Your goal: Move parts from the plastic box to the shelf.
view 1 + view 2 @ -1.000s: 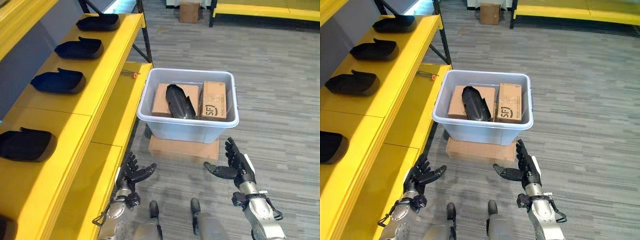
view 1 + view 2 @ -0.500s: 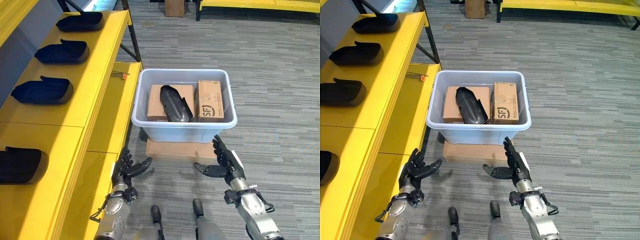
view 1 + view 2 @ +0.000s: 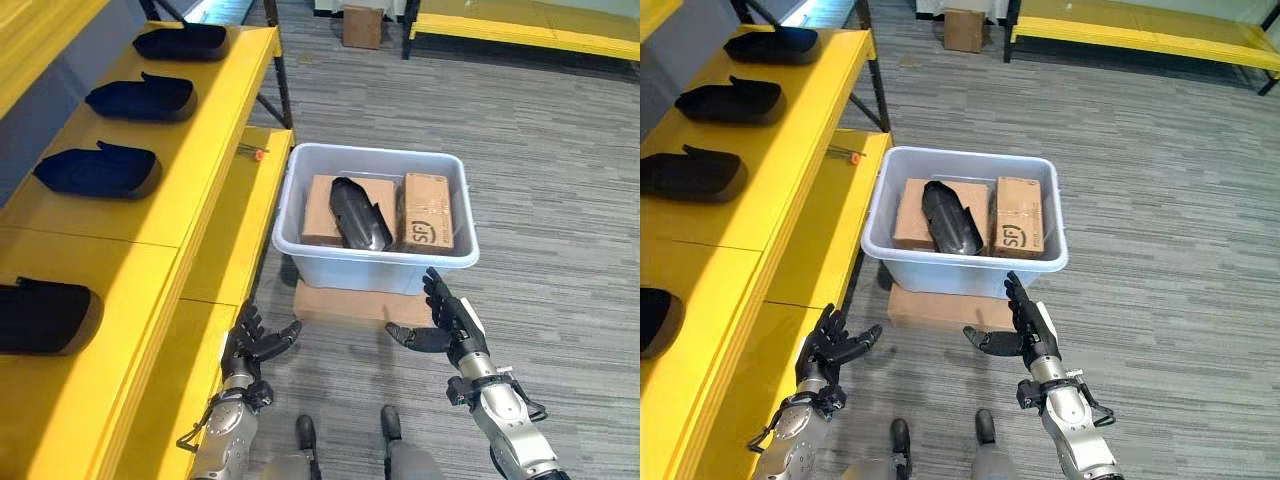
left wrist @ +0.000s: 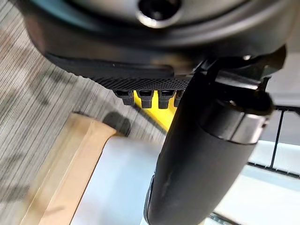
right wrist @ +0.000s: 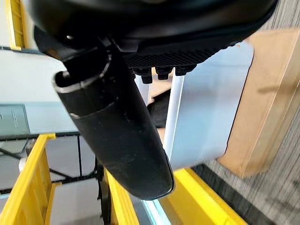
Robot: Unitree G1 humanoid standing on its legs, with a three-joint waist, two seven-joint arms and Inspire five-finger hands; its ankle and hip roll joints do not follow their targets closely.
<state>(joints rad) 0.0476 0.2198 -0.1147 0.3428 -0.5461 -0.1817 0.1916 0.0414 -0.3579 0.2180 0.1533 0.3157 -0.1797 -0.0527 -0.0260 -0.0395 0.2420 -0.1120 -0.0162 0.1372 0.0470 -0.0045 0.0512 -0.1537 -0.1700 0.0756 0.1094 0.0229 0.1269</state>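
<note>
Item: reach phase, judged to be the opening of one transfer; nothing is being carried at this moment.

Landmark: plastic box [image 3: 376, 268], pale grey, sitting on a closed cardboard box [image 3: 345, 305] on the floor.

Contents of the box: one black part [image 3: 360, 213] is lying across a cardboard carton [image 3: 322, 207], tilted, its narrow end pointing away from the robot; a second cardboard carton [image 3: 428, 211] is standing just beside it, toward the box's right wall.

Shelf [image 3: 190, 150]: yellow, running along the left of the box. Four black parts are already resting on its upper level, the nearest shelf part [image 3: 45, 316] well apart from the box, the farthest shelf part [image 3: 182, 41] beyond the box's far end. A small orange-tipped tool [image 3: 253, 153] is lying on the lower level, near the box's far left corner.

Left hand [image 3: 252, 345]: hovering low, short of the box's near left corner, fingers spread and relaxed, thumb pointing toward the box, holding nothing.

Right hand [image 3: 445, 325]: hovering just short of the box's near wall, right of centre, palm turned inward, fingers straight and spread, thumb extended toward the left hand, holding nothing.

Next move, as a judgement: both hands are needing to rise over the near rim and close in on the black part from either side, since it is lying loose and tilted on the carton and could slide if taken one-sided.
</note>
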